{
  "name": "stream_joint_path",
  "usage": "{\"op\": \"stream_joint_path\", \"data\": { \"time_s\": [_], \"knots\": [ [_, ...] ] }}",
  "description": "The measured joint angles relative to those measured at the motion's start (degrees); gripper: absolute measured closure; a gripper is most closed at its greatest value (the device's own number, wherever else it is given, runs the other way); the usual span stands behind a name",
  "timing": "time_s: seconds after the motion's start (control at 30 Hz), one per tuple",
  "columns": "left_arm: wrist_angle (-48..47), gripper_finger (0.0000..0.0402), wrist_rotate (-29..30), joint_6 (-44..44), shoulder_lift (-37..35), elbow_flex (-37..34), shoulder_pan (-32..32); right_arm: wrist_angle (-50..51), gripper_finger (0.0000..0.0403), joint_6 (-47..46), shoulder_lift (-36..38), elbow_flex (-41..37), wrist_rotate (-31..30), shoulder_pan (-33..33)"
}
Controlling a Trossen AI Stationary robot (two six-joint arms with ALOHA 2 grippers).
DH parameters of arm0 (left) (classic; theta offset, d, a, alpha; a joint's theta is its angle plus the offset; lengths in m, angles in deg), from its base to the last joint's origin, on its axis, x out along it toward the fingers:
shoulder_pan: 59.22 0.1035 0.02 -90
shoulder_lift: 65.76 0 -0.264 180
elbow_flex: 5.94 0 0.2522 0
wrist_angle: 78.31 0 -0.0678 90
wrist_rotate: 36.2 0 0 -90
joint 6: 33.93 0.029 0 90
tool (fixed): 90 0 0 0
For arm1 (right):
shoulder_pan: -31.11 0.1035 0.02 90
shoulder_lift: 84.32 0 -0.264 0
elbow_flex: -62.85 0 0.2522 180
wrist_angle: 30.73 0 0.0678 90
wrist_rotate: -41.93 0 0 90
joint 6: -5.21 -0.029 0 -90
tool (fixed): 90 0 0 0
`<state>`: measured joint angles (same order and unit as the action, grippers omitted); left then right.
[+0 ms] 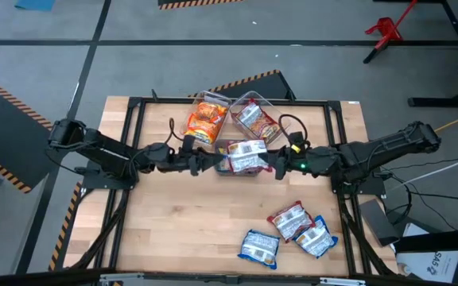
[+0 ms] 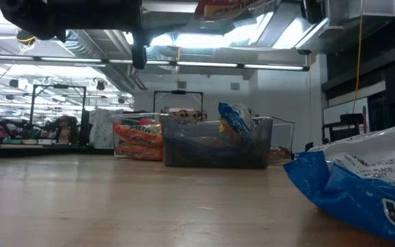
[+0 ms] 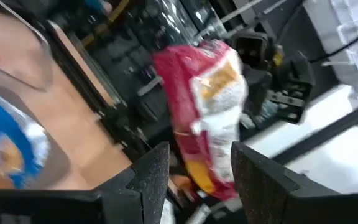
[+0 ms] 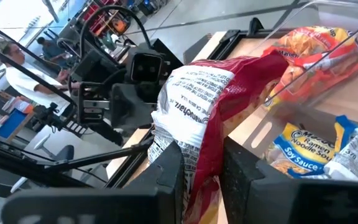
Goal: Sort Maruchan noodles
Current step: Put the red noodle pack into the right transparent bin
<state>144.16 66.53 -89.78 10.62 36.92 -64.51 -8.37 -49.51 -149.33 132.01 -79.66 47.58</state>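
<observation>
wooden table (image 1: 189,230) — three loose noodle packets (image 1: 293,234) | grey floor (image 1: 38,87) around

Two arms meet over three bins at the table's centre back, with loose packets near the front.

From above, taking the table centre as the clock's hub: the left gripper (image 1: 205,159) reaches in from 9 o'clock and the right gripper (image 1: 270,163) from 3 o'clock, both at one noodle packet (image 1: 246,156) held between them above the middle bin (image 1: 223,170). Behind it, toward 12 o'clock, two more bins sit side by side: the left bin (image 1: 198,102) and the right bin (image 1: 254,98), each with packets inside. Three loose packets (image 1: 291,232) lie on the table (image 1: 173,230) toward 5 o'clock, close together and partly overlapping.
</observation>
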Motion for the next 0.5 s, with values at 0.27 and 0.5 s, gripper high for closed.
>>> {"op": "stream_joint_path", "data": {
  "time_s": [0.27,0.5],
  "knots": [
    [-0.5,0.0236,-0.2,-1.1,0.0,0.0,0.7,0.0,0.0341,1.1,0.0,0.0,0.0,0.0],
    [-0.1,0.0196,-8.0,-2.3,0.0,0.0,3.7,-2.8,0.0341,2.3,0.0,0.0,-0.1,0.0]
  ]
}}
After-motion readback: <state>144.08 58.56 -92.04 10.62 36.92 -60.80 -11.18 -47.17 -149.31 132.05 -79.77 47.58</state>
